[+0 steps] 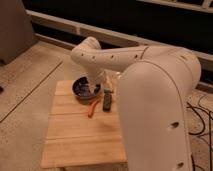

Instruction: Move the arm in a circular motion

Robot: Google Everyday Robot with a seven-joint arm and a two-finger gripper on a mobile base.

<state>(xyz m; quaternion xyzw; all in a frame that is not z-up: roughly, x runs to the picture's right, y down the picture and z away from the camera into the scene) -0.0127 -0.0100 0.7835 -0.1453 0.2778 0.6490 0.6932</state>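
The arm, which looks heavy and stiff, rises by the right edge of the table and reaches to its far edge. Nothing needs grasping. The gripper hangs over the bowl; how wide it is, I cannot tell.

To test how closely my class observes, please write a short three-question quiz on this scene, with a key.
1. True or false: the gripper, at the lower end of the arm, hangs over the floor left of the table.
2. What lies just left of the dark block? A. a white plate. B. the orange object. C. a green bottle.
3. Fill in: the table top is made of ___ slats.

Key:
1. False. The gripper is over the table, by the right rim of the bowl.
2. B.
3. wooden.
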